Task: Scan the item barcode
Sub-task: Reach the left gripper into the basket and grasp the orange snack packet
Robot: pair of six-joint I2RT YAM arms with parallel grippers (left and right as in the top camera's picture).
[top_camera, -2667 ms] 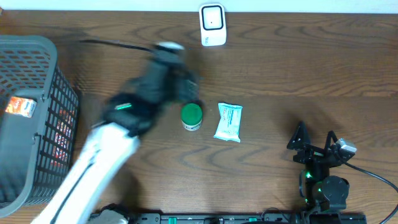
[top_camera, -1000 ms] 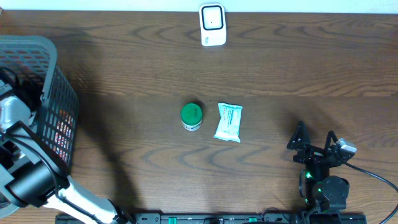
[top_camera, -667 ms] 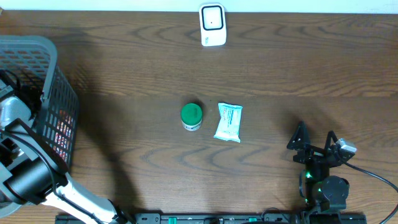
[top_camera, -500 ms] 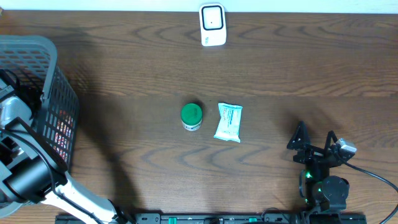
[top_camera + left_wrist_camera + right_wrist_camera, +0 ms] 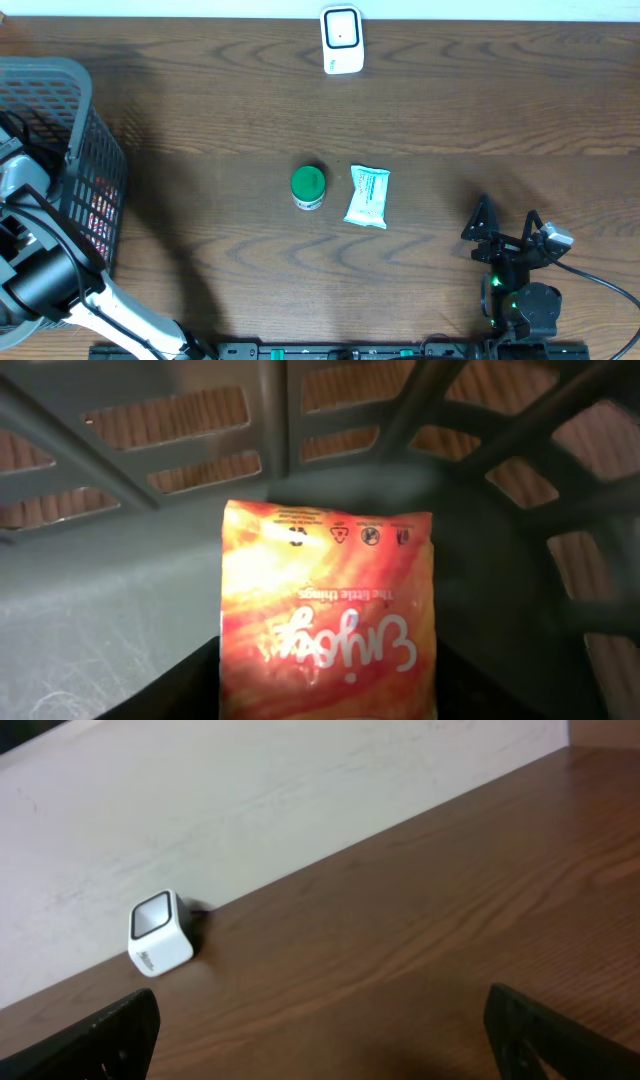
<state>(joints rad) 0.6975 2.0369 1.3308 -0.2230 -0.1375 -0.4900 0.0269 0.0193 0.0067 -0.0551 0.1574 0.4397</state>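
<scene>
An orange snack packet (image 5: 325, 610) lies on the floor of the grey basket (image 5: 60, 75), its print upside down in the left wrist view. My left gripper (image 5: 328, 682) reaches down into the basket, with a dark finger (image 5: 170, 695) against each long edge of the packet, shut on it. In the overhead view only the left arm (image 5: 35, 270) shows over the basket. The white barcode scanner (image 5: 341, 40) stands at the table's far edge, also in the right wrist view as a scanner (image 5: 160, 933) by the wall. My right gripper (image 5: 507, 213) rests open at the near right, holding nothing.
A green-lidded jar (image 5: 308, 187) and a white-and-teal packet (image 5: 368, 196) lie side by side mid-table. The basket's slotted walls (image 5: 180, 430) close in around the left gripper. A cable (image 5: 600, 280) trails off the right arm.
The left arm swung from beside the green-lidded jar over to the basket at the left and has hardly moved over the last second. The right arm has stayed still.
</scene>
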